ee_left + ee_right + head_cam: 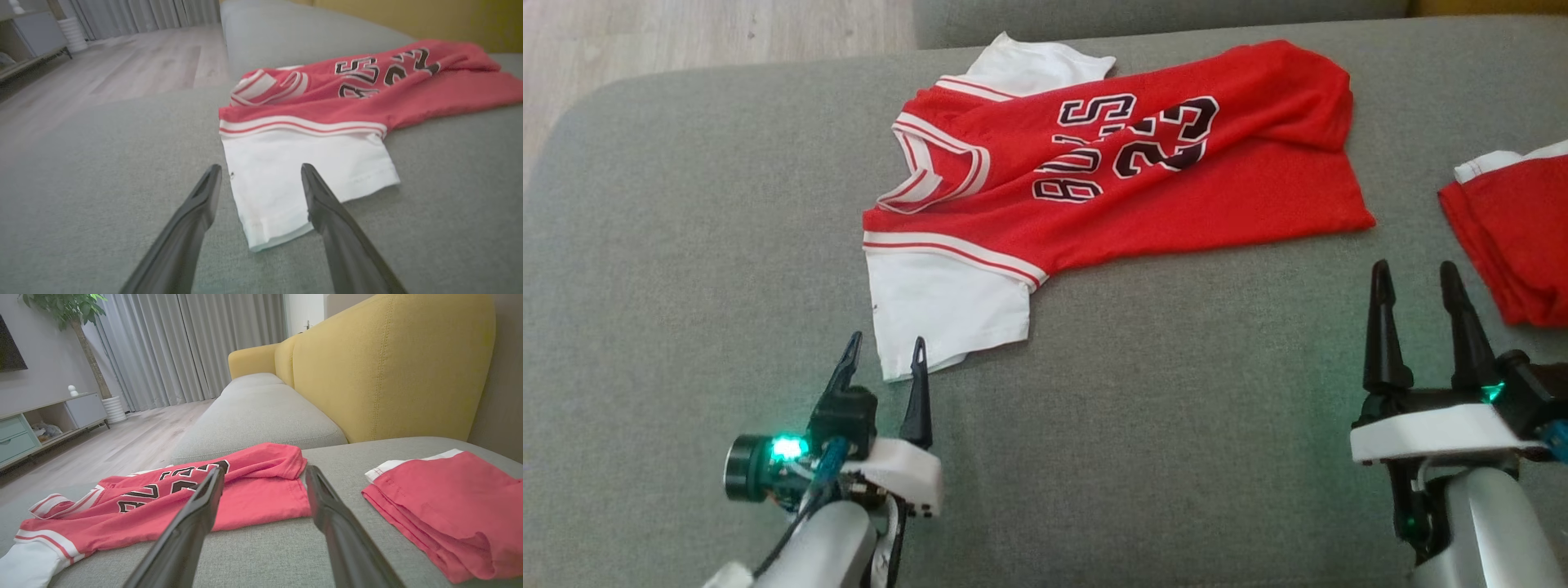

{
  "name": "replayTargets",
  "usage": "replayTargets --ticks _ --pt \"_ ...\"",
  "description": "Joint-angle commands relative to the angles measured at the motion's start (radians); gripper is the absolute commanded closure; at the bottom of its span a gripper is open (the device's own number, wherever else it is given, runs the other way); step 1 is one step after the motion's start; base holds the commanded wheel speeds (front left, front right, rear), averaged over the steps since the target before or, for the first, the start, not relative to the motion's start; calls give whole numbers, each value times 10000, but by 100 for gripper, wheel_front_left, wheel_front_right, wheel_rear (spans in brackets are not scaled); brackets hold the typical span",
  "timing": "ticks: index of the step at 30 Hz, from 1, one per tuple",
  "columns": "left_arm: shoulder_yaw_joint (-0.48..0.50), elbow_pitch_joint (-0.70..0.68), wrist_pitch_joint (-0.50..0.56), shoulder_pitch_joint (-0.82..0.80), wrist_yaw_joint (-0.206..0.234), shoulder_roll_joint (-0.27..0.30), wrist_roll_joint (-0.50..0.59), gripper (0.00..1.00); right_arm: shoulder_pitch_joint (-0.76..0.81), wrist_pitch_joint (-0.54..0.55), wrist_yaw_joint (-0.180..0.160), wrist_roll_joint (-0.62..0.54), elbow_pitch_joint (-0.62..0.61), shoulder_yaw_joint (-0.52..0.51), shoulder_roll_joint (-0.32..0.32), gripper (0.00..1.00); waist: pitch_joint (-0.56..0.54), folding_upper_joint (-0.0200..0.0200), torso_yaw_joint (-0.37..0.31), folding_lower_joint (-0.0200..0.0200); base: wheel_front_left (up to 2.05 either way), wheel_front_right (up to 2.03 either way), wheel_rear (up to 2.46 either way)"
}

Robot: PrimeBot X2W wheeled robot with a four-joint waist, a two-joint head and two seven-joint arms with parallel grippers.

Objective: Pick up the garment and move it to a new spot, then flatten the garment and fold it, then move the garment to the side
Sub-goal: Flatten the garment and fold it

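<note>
The left gripper [887,339] stood wide open with nothing in it, its two dark fingers pointing at the end of the white sleeve [947,302]. Seen from the wrist, one finger [327,204] crossed the sleeve's hem, though I could not tell whether it touched the cloth. The right gripper [1414,266] was equally wide open and empty, over bare grey sofa cushion [686,245], just short of the jersey's bottom hem.

The jersey [1176,188], red with white sleeves and dark lettering, lay spread but rumpled across the middle of the cushion, neck towards the robot's left and its far corner folded over on itself. A second red garment [1519,237], folded, with a white edge, lay apart at the robot's right. Behind the cushion rose a yellow backrest [388,367]; pale wooden floor [686,33] showed beyond the left end.
</note>
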Motion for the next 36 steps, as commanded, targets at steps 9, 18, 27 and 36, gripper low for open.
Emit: replayTargets --ticks 9,18,27,36 --pt "216 1329 837 -1179 1 137 -34 0 -472 -79 65 164 -343 504 -51 0 336 0 -293 0 0 0 0" --pt "44 2213 1387 -1388 -155 147 -120 0 -507 -90 65 282 -319 520 -51 0 429 0 -464 0 0 0 0" --pt "-210 2306 1440 -1404 -511 31 -223 100 -516 -97 65 272 -226 454 -51 0 258 0 -399 0 0 0 0" --pt "532 638 -881 -1649 -91 -143 -156 100 -1034 229 65 -201 417 -669 -51 0 150 0 39 0 0 0 0"
